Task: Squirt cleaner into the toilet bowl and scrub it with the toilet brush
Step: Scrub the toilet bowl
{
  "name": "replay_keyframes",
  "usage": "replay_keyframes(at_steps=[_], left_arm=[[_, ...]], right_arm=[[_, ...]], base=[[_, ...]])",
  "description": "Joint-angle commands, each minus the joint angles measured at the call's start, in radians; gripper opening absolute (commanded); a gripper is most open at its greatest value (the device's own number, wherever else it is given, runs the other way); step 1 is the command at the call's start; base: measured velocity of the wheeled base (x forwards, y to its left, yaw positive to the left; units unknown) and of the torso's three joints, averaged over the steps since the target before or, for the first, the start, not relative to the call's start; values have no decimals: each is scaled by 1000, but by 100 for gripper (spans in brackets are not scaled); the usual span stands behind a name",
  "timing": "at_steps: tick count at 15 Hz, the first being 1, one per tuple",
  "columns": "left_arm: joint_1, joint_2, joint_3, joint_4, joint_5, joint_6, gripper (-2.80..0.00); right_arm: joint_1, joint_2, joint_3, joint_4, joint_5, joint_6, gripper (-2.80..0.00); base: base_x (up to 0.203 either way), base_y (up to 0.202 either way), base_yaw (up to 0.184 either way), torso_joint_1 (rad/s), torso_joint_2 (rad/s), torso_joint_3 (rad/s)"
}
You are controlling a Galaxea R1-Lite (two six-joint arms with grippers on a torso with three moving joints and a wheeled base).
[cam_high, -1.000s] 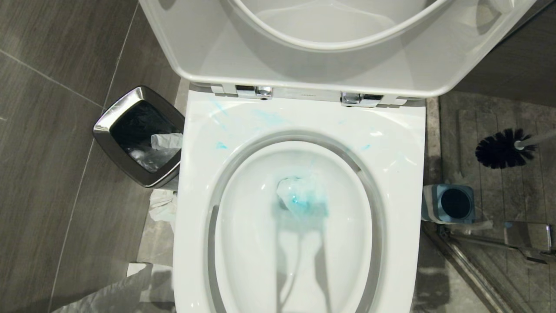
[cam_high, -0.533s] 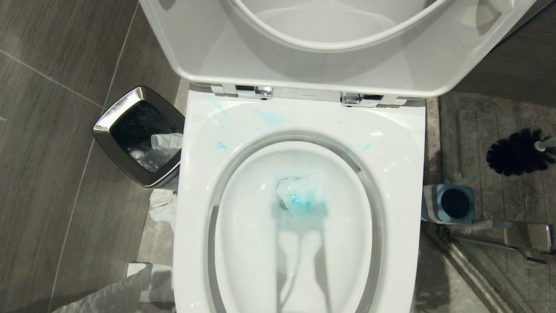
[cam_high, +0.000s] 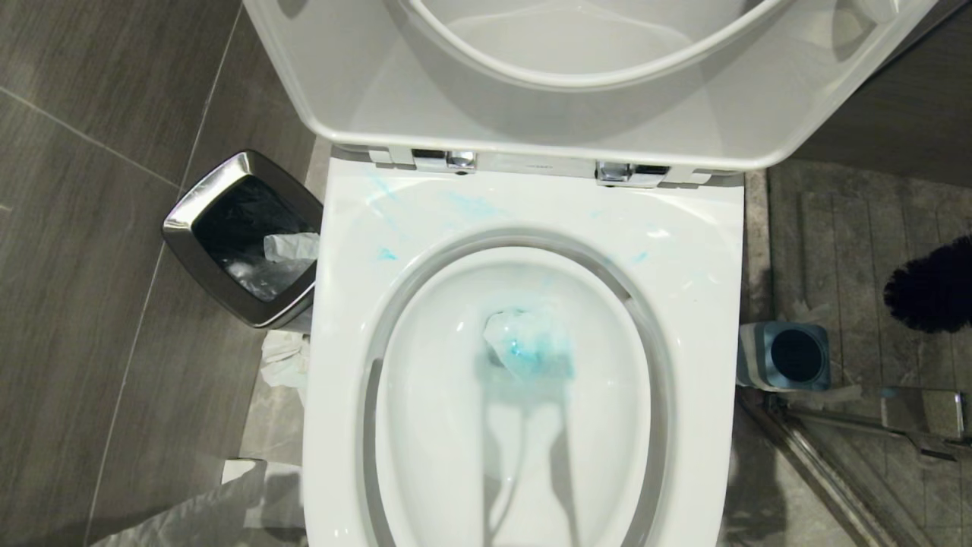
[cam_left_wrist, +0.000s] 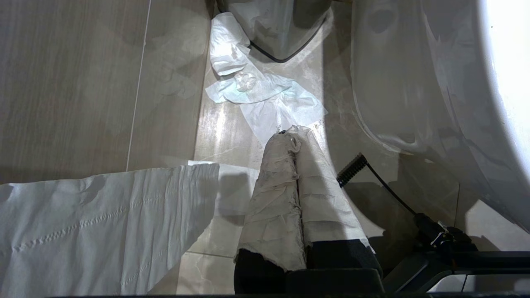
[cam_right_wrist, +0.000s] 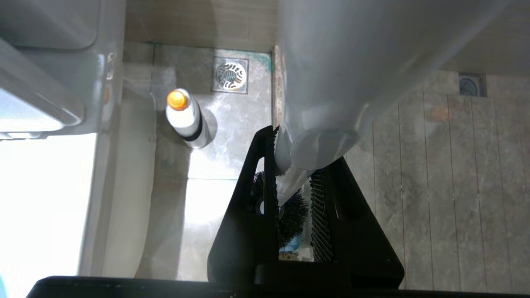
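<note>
At right edge, head view: only the black bristle head of the brush (cam_high: 934, 287) shows, cut off by the frame, above the shower floor and apart from its holder (cam_high: 784, 355).
Brush handle: out of the head view; in the right wrist view the pale handle (cam_right_wrist: 319, 136) runs blurred and close between the fingers, bristles (cam_right_wrist: 292, 215) visible beyond them.
Right hand (cam_right_wrist: 294, 207): narrow, clamped on the brush handle; not in the head view.
Left hand (cam_left_wrist: 296, 161): closed, fingers wrapped in white paper, low over the floor beside the bowl's outer wall; not in the head view.
Bowl (cam_high: 524, 197): seat and lid up; blue cleaner (cam_high: 467, 203) smeared on the back rim, and a blue-tinted wad of paper (cam_high: 524, 346) at the drain.
Bin (cam_high: 228, 178): left of the bowl, tissue inside, more tissue (cam_high: 285, 361) on the floor.
Bottle (cam_right_wrist: 184, 118): orange-capped, standing on the floor near a drain grate (cam_right_wrist: 229, 74); label unreadable.
</note>
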Motion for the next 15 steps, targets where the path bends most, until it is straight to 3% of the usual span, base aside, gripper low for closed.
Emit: replay_keyframes(at_steps=[1, 5, 10, 13, 15], left_arm=[[1, 0, 8, -1, 0, -1, -280], [1, 0, 8, -1, 0, -1, -280], [1, 0, 8, 1, 0, -1, -280], [1, 0, 8, -1, 0, -1, -280], [1, 0, 8, -1, 0, -1, -280]], right_arm=[[0, -26, -16, 18, 4, -3, -280], [0, -100, -105, 208, 76, -4, -280], [-1, -203, -297, 549, 310, 0, -280], [-24, -218, -381, 663, 404, 14, -280], [-53, -224, -385, 681, 416, 32, -280]], base=[[0, 0, 0, 0, 0, 0], [0, 0, 0, 0, 0, 0], [0, 0, 0, 0, 0, 0], [0, 0, 0, 0, 0, 0], [0, 0, 0, 4, 0, 36]])
